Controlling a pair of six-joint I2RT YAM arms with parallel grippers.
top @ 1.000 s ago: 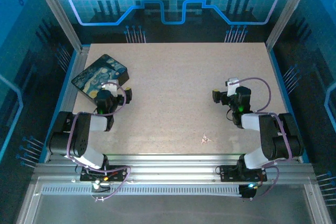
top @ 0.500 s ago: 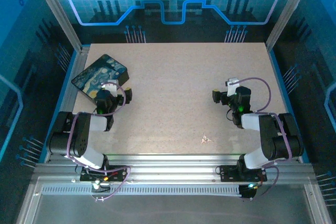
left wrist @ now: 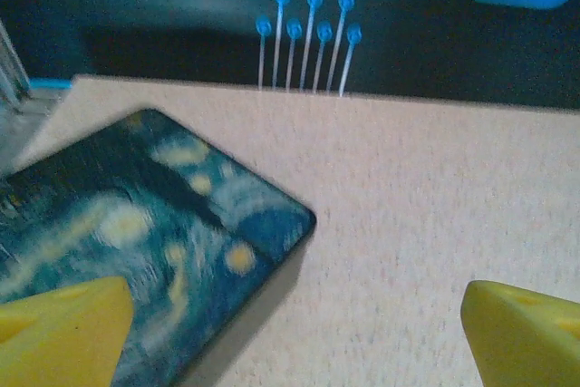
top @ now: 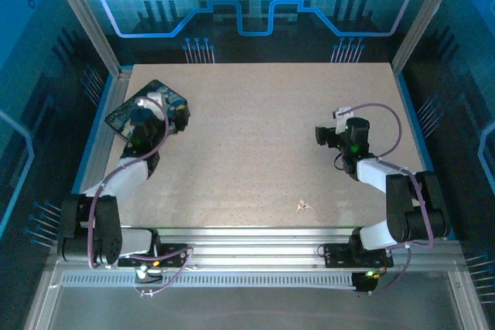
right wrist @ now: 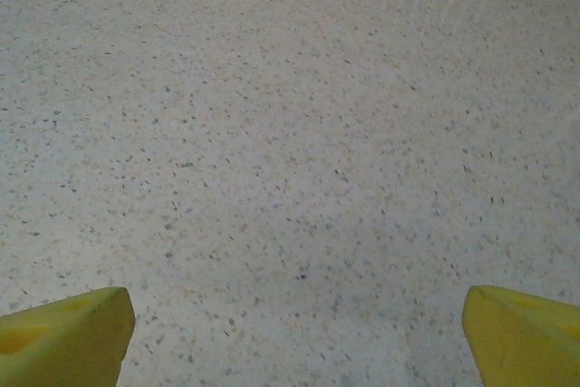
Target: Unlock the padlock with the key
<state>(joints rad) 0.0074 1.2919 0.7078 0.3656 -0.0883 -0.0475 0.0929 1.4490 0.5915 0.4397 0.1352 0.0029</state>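
Left arm (top: pixel 128 175): you have it stretched to the far left corner of the bench (top: pixel 255 106). Left jaws: wide open, nothing between them, over the near right part of the black box (top: pixel 117 119).

In the left wrist view the yellow fingertips (left wrist: pixel 59 328) sit in the bottom corners. The left one is against the swirly blue-and-yellow lid (left wrist: pixel 136 224) and the right one against bare bench. The box's corner points into the gap between them. You cannot tell whether the tips touch the lid.

Right arm (top: pixel 379 171): right of centre, well apart from the box. Right jaws: also spread wide and empty, over bare speckled bench.

Key (top: pixel 302 205): a small pale piece lying on the bench near the near edge, right of centre. It is closer to your right arm, and neither arm touches it.
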